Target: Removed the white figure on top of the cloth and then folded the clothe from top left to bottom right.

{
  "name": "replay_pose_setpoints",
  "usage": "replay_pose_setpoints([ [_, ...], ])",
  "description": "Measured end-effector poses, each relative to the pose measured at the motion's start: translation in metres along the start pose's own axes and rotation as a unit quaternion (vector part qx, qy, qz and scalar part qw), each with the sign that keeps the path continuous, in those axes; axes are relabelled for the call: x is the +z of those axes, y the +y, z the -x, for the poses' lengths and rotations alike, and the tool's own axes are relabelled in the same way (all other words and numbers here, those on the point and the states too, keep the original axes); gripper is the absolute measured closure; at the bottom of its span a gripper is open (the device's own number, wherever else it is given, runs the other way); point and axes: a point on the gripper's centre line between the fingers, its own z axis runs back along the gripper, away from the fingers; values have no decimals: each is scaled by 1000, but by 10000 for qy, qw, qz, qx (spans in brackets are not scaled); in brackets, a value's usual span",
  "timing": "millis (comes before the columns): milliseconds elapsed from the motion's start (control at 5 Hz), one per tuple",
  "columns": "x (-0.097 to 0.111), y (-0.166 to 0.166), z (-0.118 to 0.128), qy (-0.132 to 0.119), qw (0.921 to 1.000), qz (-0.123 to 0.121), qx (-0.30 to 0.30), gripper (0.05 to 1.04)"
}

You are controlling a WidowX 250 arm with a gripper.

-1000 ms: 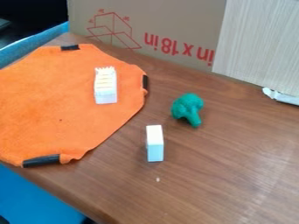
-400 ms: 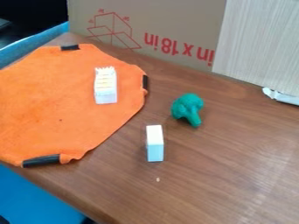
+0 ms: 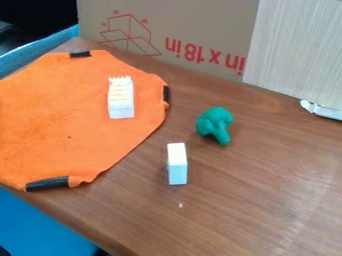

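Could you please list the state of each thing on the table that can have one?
Orange cloth: spread out, unfolded
White figure: lying on the cloth, not yet removed
White block: off the cloth, on the table
Green broccoli-shaped toy: off the cloth, on the table

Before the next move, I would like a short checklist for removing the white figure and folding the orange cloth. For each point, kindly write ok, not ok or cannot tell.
1. White figure off the cloth: not ok; the white figure rests on the orange cloth.
2. Cloth open, ready to fold: ok, as far as its visible part shows.
3. White block clear of the cloth: ok; the white block stands apart on the table.
4. Green toy clear of the cloth: ok; the green toy lies on the table.
5. Cloth's left edge fully on the table: cannot tell; the picture's edge cuts it off.
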Motion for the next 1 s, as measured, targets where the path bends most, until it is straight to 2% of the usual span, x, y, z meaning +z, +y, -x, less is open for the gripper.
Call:
replay_pose_setpoints([
  [200, 1, -5, 0, -8, 10000, 3, 11, 83],
  [400, 0, -10, 0, -5, 10000, 45, 66, 136],
  [600, -1, -12, -3, -35, 9999, -7, 138, 382],
  [800, -1, -12, -3, -27, 9998, -29, 189, 698],
  [1000, -1, -14, -2, -13, 9998, 7, 180, 902],
])
